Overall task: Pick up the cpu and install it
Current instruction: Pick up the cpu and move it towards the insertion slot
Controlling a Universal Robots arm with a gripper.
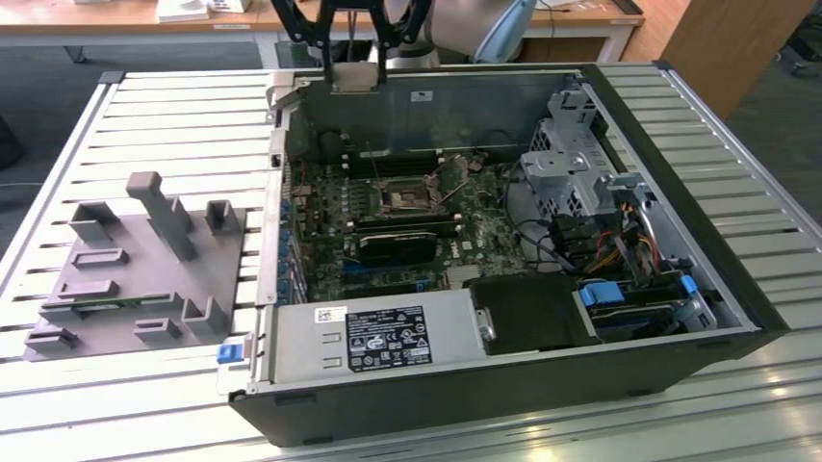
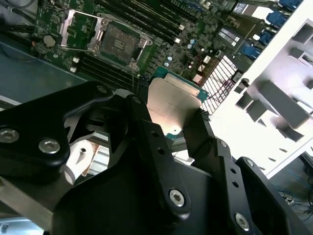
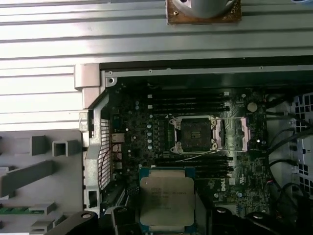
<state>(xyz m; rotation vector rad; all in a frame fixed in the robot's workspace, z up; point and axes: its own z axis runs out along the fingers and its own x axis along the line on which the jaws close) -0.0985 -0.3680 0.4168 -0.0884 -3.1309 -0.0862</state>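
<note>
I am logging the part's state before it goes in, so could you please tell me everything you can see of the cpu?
The cpu is a small flat square chip with a dull silvery metal top plate, faint print on it, and a thin greenish rim. The pincer is shut on it, with a black finger against each of two opposite edges. It is held roughly level in the air above the open computer case and touches nothing else. The empty socket lies below, well apart from it.
</note>
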